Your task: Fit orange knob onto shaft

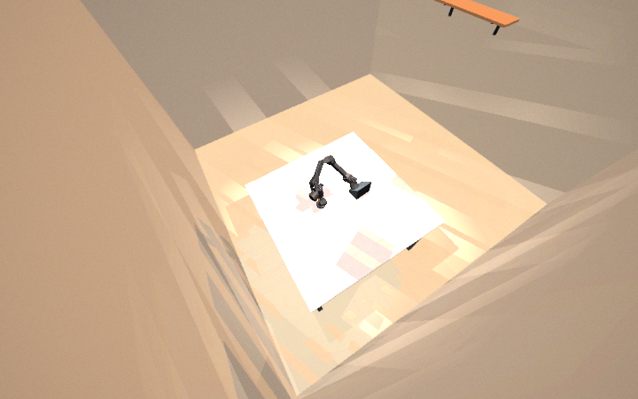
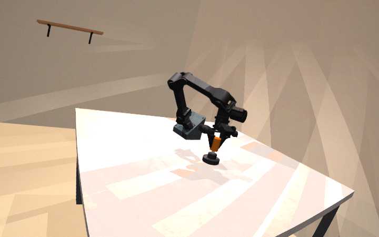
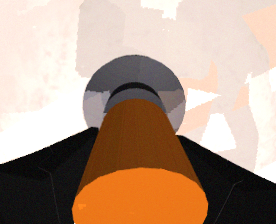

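The orange knob (image 2: 216, 144) (image 3: 140, 192) is an upright cylinder, leaning slightly in the exterior view. My gripper (image 2: 215, 146) (image 3: 136, 139) is shut on it, with a black finger on each side. The dark round pedestal (image 2: 210, 160) (image 3: 134, 67) stands on the table below the knob, with a smaller raised step in its middle. None of the shaft (image 2: 213, 151) shows between the knob's lower end and the step. The knob's underside stands above the step. The hole, its flat side and the shaft's flat side are hidden. In the top view the knob is too small to judge.
The white table (image 1: 355, 218) (image 2: 111, 159) carries the arm's grey-blue base (image 1: 360, 190) (image 2: 189, 129), behind the pedestal in the exterior view. Patches of light and shadow cross the table top. An orange shelf (image 1: 482, 11) (image 2: 70, 27) hangs on the wall, far from the arm.
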Robot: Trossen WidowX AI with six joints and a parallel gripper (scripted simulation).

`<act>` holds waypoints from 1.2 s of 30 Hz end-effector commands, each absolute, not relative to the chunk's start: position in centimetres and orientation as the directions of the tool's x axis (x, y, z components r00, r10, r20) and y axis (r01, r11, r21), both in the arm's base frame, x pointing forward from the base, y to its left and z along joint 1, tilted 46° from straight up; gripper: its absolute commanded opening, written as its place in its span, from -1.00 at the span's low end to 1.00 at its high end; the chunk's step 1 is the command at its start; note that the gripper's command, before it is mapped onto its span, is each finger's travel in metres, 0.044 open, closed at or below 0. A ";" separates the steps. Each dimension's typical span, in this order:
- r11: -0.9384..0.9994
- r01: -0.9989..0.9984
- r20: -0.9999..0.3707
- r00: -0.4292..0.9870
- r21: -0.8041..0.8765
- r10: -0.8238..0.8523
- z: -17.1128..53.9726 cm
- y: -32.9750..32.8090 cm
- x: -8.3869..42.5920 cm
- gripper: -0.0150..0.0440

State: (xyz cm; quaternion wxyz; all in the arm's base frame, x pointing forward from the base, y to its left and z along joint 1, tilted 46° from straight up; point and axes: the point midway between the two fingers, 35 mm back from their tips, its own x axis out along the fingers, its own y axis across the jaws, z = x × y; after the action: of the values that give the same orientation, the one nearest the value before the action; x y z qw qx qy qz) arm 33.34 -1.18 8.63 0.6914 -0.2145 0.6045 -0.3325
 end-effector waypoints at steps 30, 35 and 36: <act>0.651 0.401 -0.695 0.049 -0.644 -0.718 8.5 -1.2 33.3 -0.49; 0.651 0.401 -0.695 0.049 -0.644 -0.718 8.7 -1.1 33.3 -0.49; 0.651 0.401 -0.695 0.049 -0.644 -0.718 8.9 -1.0 33.3 -0.49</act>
State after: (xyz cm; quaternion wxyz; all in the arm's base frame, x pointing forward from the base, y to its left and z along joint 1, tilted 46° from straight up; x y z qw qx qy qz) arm 33.31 -1.13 8.61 0.7108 -0.1406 0.5658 -0.3937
